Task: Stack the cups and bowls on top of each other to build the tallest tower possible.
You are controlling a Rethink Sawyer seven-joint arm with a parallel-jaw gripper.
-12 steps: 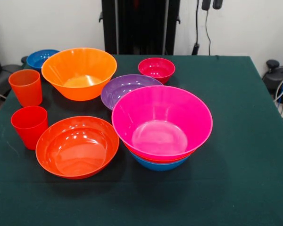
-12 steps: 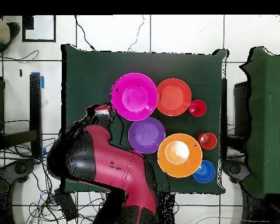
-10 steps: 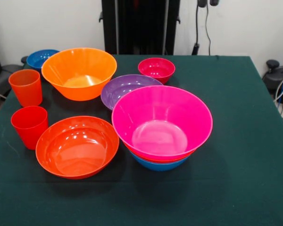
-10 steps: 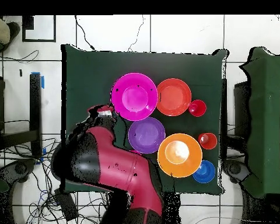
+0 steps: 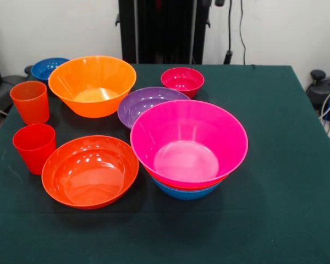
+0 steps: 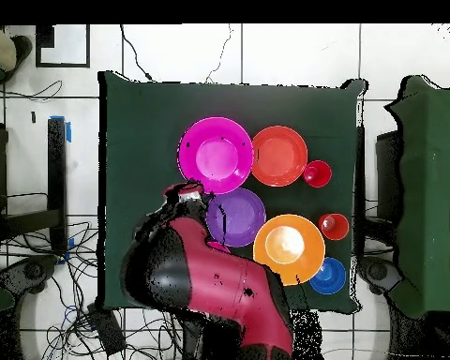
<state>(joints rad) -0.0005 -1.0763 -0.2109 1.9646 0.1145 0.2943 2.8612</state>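
Our arm [image 6: 205,281] has moved slightly since a moment ago, so its tip now sits over the near edge of the purple bowl [image 6: 236,217], just short of the tower [image 6: 216,155]. We read that as lining up the next bowl to add. We cannot tell how far the jaws are open, but they hold nothing.

Beyond the jaws, the tower has the pink bowl [image 5: 188,144] on top and the blue bowl [image 5: 184,192] as base. The cups [image 5: 32,124] stand well off to one side.

A small white mark shows on the arm; we cannot read it.
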